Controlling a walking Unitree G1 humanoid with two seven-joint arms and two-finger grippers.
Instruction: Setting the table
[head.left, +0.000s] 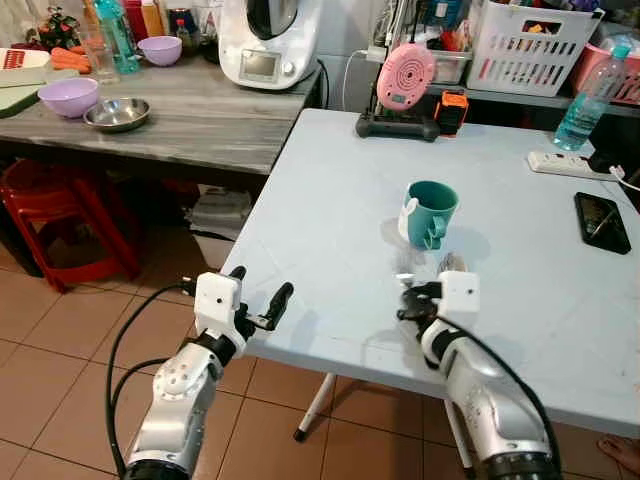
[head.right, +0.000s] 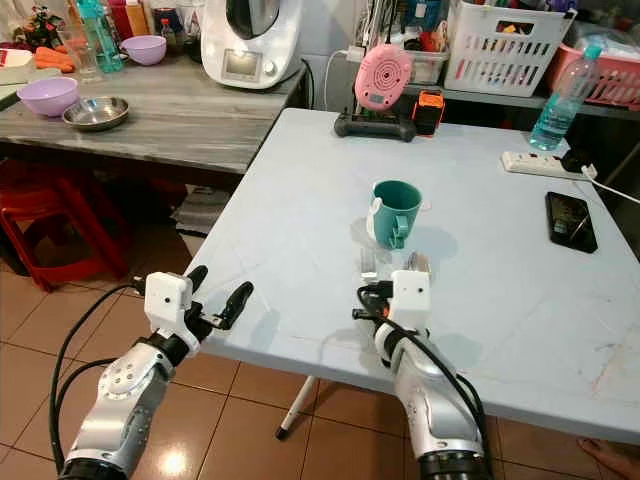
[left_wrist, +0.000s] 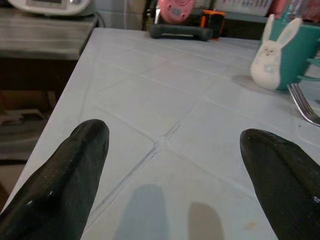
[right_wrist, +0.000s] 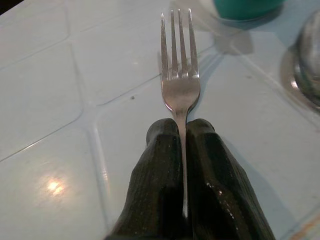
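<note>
1. Table: pale blue, before me.
2. Cup: teal, upright mid-table.
3. My left gripper: at the table's near edge, fingers spread, empty.
4. My right gripper: pinched on the fork's handle.
5. Fork: tines toward the cup, low over the table.

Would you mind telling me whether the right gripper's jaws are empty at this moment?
No, the right gripper has its jaws closed on the handle of a fork whose tines point toward the teal mug.

Black phone near the tabletop's right edge; power strip and pink fan-like device along its far edge.
</note>
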